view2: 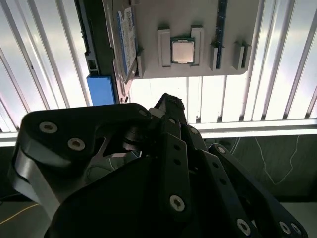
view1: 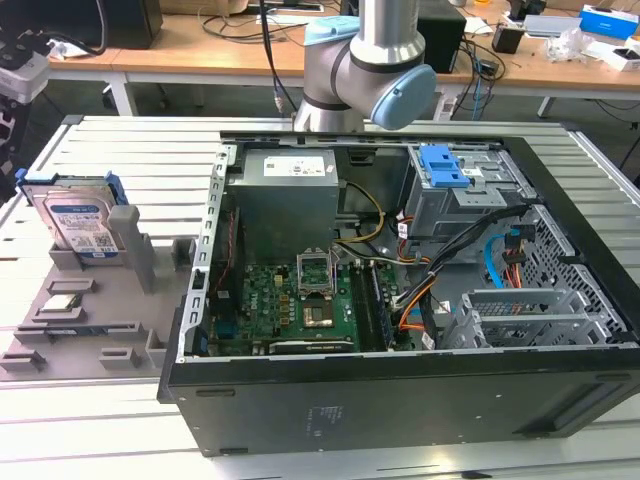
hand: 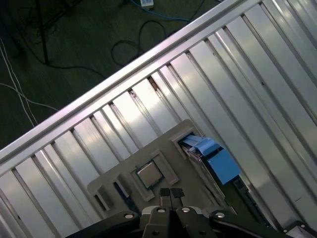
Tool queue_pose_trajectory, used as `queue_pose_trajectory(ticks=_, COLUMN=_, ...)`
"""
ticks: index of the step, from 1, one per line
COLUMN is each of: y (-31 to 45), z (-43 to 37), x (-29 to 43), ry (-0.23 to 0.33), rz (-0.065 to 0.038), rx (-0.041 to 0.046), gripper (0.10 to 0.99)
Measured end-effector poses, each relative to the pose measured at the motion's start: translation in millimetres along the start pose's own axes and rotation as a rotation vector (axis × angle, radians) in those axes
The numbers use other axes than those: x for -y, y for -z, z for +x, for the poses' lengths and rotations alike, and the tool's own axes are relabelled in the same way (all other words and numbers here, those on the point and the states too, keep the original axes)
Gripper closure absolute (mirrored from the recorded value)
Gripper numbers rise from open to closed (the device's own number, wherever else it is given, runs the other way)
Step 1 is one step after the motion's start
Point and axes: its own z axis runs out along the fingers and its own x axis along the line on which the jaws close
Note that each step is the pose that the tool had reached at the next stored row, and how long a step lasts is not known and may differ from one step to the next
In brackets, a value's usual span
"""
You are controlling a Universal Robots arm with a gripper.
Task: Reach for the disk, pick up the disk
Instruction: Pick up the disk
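The disk [view1: 78,222] stands on edge in a grey holder [view1: 130,250] at the exterior view's left, its white-and-blue label facing the camera and blue rails along its sides. In both wrist views the disk [view2: 127,39] [hand: 200,151] is seen nearly edge-on from high above, with a blue rail end [hand: 224,166] sticking out. My gripper [hand: 171,193] [view2: 168,101] hangs well above the holder, beside the disk and over the holder's middle. Its two fingertips sit pressed together, shut with nothing between them.
A small square processor chip [view2: 182,51] [hand: 148,174] lies in the holder's tray [view1: 62,303]. An open computer case [view1: 400,300] fills the exterior view's right. The slatted aluminium table [view1: 120,150] carries both. Beyond the table edge are floor cables [hand: 124,44] and desks [view1: 200,45].
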Motion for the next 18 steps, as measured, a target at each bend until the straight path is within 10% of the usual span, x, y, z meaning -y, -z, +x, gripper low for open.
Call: queue_pose_trajectory(ticks=18, y=0.0, z=0.0, x=0.0, ry=0.250, rz=0.000, rx=-0.0096, gripper=0.980)
